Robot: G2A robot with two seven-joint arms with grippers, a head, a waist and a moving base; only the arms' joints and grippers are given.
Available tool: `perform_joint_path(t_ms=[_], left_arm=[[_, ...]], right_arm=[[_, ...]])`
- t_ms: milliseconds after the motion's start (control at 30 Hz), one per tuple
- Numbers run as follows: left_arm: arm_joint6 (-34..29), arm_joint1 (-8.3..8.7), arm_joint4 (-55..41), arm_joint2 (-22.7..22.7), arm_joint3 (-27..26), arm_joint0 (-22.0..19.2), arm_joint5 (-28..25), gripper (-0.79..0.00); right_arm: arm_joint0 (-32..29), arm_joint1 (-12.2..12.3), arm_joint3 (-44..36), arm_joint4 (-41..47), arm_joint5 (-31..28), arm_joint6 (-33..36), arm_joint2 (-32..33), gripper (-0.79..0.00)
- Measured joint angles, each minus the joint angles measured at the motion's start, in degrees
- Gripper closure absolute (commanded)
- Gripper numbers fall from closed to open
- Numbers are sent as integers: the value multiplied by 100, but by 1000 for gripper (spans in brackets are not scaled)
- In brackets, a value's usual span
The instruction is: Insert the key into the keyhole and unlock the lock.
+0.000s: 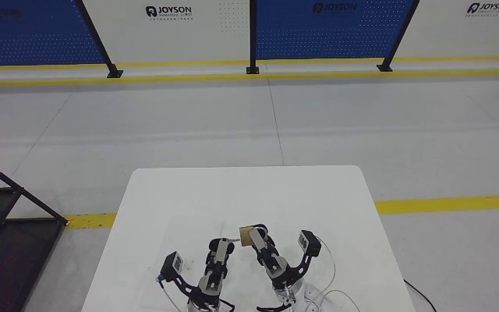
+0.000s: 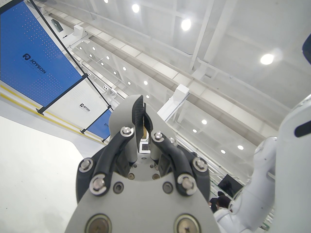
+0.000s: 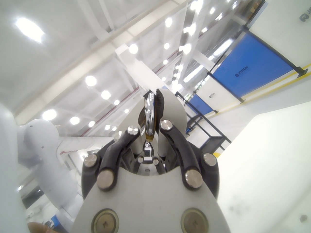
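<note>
1. Lock (image 1: 248, 235) is being held up over the near part of the white table (image 1: 249, 191). We are seeing its brass body and chrome shackle pinched between the fingers of the right gripper (image 3: 153, 93).
2. Left gripper (image 2: 142, 101) is sitting just beside the right one, fingers pressed together on a thin tan piece that we are taking for the key (image 2: 145, 129).
3. We are seeing a small gap between the two grippers in the top view.
4. Blue and white panels (image 1: 168, 31) are standing behind yellow floor lines (image 1: 195, 78). Several are carrying a small logo with lettering, which we are leaving unread.
</note>
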Motion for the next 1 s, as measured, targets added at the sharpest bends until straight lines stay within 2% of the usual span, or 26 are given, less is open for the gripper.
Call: perform_joint_path(t_ms=[867,1000], left_arm=[[43,-195,60,85,186,-121,42,0],[44,-218,76,86,201,-126,44,0]], right_arm=[[0,0,0,0,0,0,0,0],[-21,-2,-89,114,140,201,4,0]])
